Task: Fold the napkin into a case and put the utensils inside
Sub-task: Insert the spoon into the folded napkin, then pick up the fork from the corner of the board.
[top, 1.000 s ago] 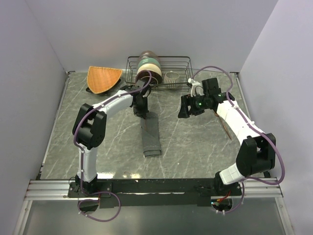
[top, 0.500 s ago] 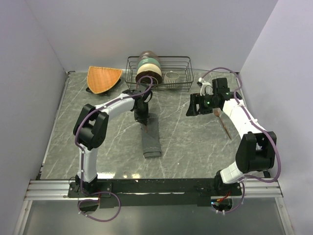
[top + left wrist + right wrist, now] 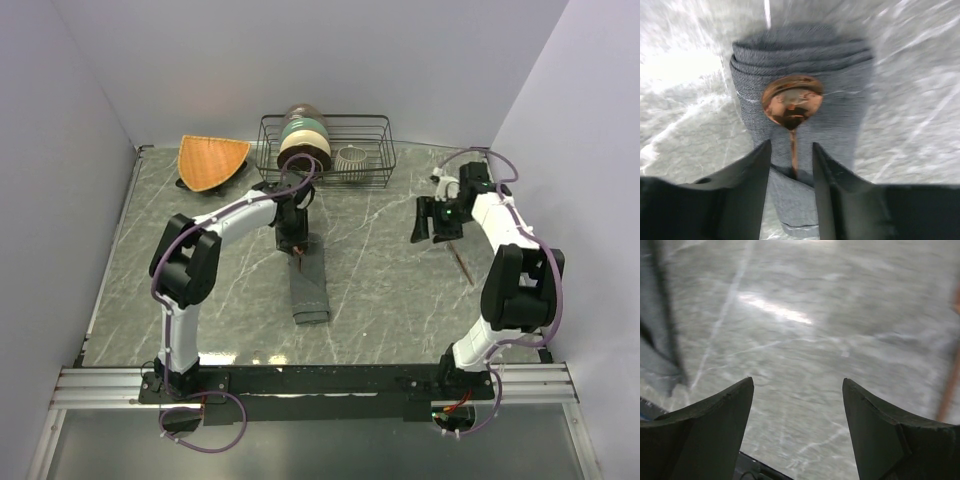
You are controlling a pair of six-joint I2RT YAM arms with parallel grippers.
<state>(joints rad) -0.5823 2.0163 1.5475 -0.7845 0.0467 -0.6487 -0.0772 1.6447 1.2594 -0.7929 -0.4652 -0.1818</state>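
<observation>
The napkin lies folded as a long dark grey case [image 3: 310,288] in the table's middle. A copper spoon [image 3: 792,102] rests on it, bowl up, with its thin handle slid into the pocket edge. My left gripper [image 3: 791,147] straddles that handle with both jaws apart and off it, so it is open; from above, the left gripper [image 3: 297,247] hangs over the case's far end. My right gripper [image 3: 431,220] hovers open and empty over bare table, and the right gripper [image 3: 797,382] shows marble between its fingers. Another copper utensil [image 3: 464,264] lies on the table beside it.
A wire rack [image 3: 372,150] holding stacked dishes and a small ribbed cup stands at the back. An orange woven fan-shaped mat [image 3: 210,160] lies back left. Side walls close in the table at left and right.
My left gripper has opened and let go of the spoon, which stays tucked in the case. The right arm has swung right and down, toward the loose utensil.
</observation>
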